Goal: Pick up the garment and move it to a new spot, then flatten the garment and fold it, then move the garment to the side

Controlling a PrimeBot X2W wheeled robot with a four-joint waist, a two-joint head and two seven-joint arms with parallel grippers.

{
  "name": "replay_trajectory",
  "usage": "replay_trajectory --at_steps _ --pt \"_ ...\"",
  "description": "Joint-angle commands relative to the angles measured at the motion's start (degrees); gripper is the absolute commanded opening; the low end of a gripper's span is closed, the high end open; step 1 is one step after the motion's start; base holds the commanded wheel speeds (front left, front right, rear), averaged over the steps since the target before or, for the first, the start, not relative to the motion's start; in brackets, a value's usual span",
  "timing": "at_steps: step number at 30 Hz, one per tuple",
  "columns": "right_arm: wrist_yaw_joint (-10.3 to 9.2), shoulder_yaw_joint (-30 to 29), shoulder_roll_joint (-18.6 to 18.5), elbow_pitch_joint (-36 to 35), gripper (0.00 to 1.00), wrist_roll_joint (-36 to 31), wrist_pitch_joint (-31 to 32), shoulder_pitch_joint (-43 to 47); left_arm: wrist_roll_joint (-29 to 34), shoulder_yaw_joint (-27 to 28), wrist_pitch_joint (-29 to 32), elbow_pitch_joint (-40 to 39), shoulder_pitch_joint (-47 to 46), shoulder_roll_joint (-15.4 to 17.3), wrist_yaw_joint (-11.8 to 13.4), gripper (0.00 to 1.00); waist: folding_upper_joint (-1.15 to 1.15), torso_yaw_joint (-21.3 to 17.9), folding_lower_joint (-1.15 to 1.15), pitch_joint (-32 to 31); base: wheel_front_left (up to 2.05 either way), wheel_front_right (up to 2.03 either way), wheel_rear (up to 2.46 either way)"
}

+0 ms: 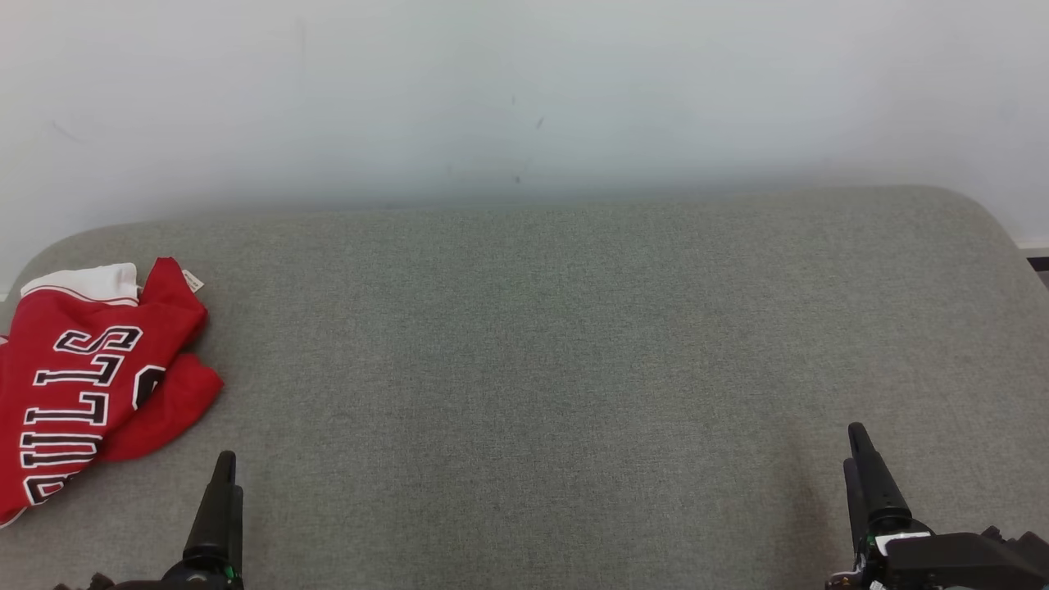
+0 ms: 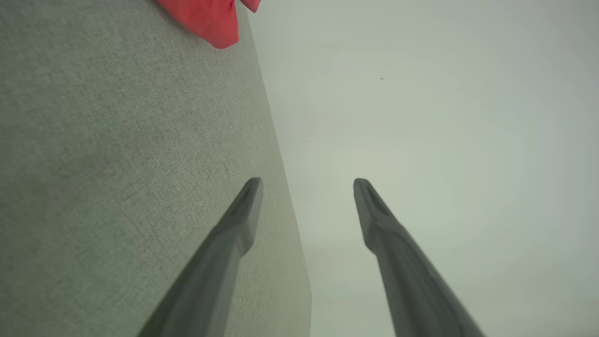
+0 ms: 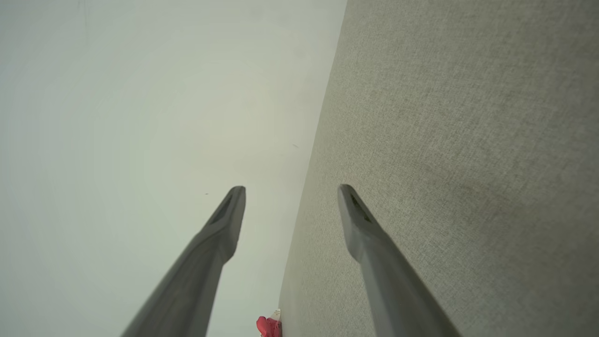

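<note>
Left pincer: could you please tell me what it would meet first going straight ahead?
The left pincer would probably meet the white wall beyond the grey cushion; the red garment lies off to its left.

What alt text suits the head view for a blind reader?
A red jersey with black lettering lies rumpled at the left edge of a grey fabric surface, below a white wall. The left hand and right hand sit low, both clear of it.

Grey fabric surface [image 1: 574, 344] bearing a crumpled red jersey [image 1: 82, 385].
</note>
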Motion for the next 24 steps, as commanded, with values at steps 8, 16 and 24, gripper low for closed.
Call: replay_trajectory --at_steps 8,16,24 --pt "0.14 1.2 -0.2 -2.6 1.0 -8.1 -2.0 -0.1 8.7 0.9 -2.1 -2.9 -0.7 0.3 0.0 1.0 0.0 0.1 0.0 -0.1 0.0 0.0 0.0" --pt "0.15 2.2 -0.3 -4.2 1.0 -16.0 -4.0 0.4 18.8 1.3 -4.1 -4.4 -0.1 0.4 0.0 1.0 0.0 0.0 0.0 -0.1 0.0 0.0 0.0" --pt "0.17 3.1 -0.3 -5.3 1.0 -23.2 -5.6 0.8 28.0 1.1 -5.7 -5.5 0.3 0.4 0.3 1.0 0.0 0.0 0.0 -0.1 0.0 0.0 0.0"
